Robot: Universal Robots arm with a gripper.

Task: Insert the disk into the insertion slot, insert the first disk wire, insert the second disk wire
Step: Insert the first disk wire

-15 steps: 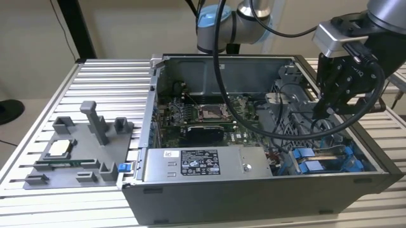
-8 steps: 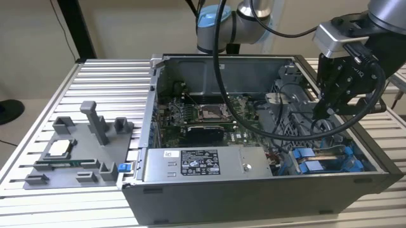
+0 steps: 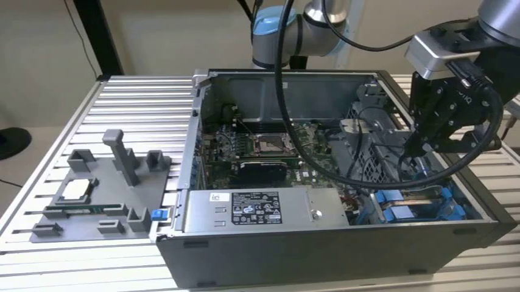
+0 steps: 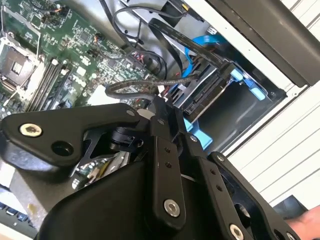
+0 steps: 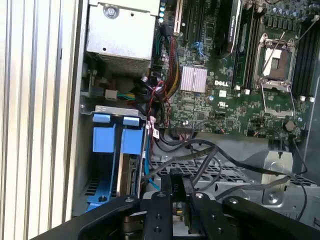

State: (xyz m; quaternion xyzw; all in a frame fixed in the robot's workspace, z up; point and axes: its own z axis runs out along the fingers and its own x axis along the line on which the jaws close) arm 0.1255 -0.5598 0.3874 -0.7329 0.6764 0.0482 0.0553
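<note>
Exterior view: open PC case (image 3: pixel 325 255) on the slatted counter (image 3: pixel 130 109). The hand (image 3: pixel 413 149) hangs inside the case at the end toward the exterior view's right, above the insertion slot (image 3: pixel 459 210). The disk (image 3: pixel 406 212) sits in the slot with its blue carrier showing, just beside the power supply (image 3: pixel 252 210).

Second wrist view: hand (image 4: pixel 161 107) close by the insertion slot, with a braided black wire (image 4: pixel 132 87) looping to its tip. The disk (image 4: pixel 207 95) is seated in the slot (image 4: pixel 235 117).

First wrist view: hand (image 5: pixel 176 192) clamped on a black wire connector (image 5: pixel 176 182) above the perforated cage (image 5: pixel 220 175). The disk (image 5: pixel 131 142) stands in the slot (image 5: pixel 115 108).
</note>
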